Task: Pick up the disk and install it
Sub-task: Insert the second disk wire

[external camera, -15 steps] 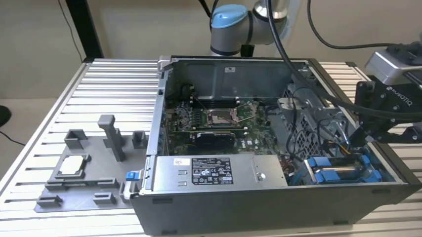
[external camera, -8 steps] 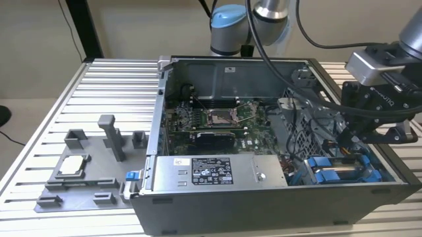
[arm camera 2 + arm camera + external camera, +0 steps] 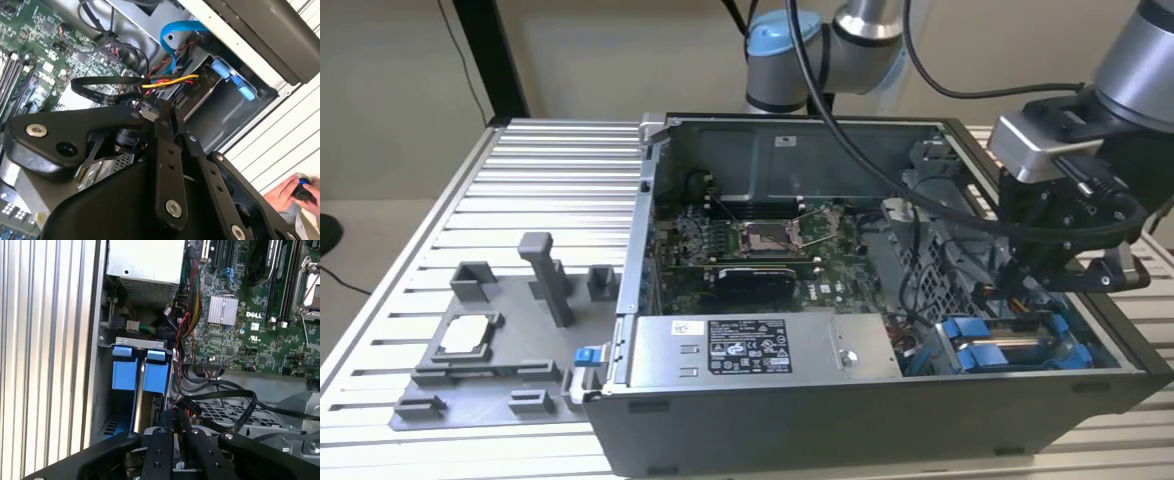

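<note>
A: Where is the flat silver-grey hard drive with the bright blue plastic frame (image 3: 1014,345) sitting?

B: It is standing on edge in the metal drive bay at the corner of the open dark grey computer case (image 3: 854,420), toward the exterior view's right. In the first wrist view its blue frame (image 3: 136,375) is showing as two blue tabs side by side, right beside the grey slatted table (image 3: 45,340).

A: And the black robot gripper (image 3: 1041,285)?

B: It is hanging just behind the bay, inside the case. In the first wrist view the black fingers (image 3: 159,450) are lying close together, almost parallel, with nothing visibly pinched between them; the tips themselves are partly hidden.

A: So which way is the disk lying from the fingers?

B: Off to one side of the tips, ahead and to the left in the first wrist view. Its long axis is running level along the bay, across the downward-pointing fingers. A bundle of red, yellow and black cables (image 3: 187,325) is crowding the inner side.
</note>
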Motion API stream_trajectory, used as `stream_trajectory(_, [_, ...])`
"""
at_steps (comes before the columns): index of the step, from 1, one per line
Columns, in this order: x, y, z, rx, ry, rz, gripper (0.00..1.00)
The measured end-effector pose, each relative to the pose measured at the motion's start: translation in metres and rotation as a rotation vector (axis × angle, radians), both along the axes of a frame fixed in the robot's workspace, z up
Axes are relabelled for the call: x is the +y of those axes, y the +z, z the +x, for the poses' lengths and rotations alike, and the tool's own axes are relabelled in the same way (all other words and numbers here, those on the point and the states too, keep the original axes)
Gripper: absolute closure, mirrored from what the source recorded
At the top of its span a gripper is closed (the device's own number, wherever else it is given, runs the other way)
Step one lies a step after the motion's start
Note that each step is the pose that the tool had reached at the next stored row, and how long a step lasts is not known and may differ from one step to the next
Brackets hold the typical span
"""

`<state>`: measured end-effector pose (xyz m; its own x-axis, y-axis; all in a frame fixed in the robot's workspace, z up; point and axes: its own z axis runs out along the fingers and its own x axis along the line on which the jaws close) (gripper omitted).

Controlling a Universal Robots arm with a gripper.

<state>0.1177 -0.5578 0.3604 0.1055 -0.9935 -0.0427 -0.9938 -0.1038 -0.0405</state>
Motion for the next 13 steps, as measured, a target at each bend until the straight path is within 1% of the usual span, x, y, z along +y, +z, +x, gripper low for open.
stream_trajectory(1, [0.0,0.0,-0.0012,-0.0132,0.0,0.0011,1.0])
stream_trajectory(2, [0.0,0.0,-0.002,-0.0209,0.0,0.0011,1.0])
stream_trajectory(3, [-0.0001,-0.0001,-0.0025,-0.024,-0.003,0.0013,1.0])
stream_trajectory(7, [0.0,-0.0002,-0.0036,-0.0247,-0.027,0.0009,1.0])
stream_trajectory(10, [0.0,-0.0008,-0.0038,-0.0247,-0.062,0.0005,1.0])
stream_trajectory(13, [-0.0002,-0.0018,-0.0046,-0.0247,-0.081,0.0,1.0])
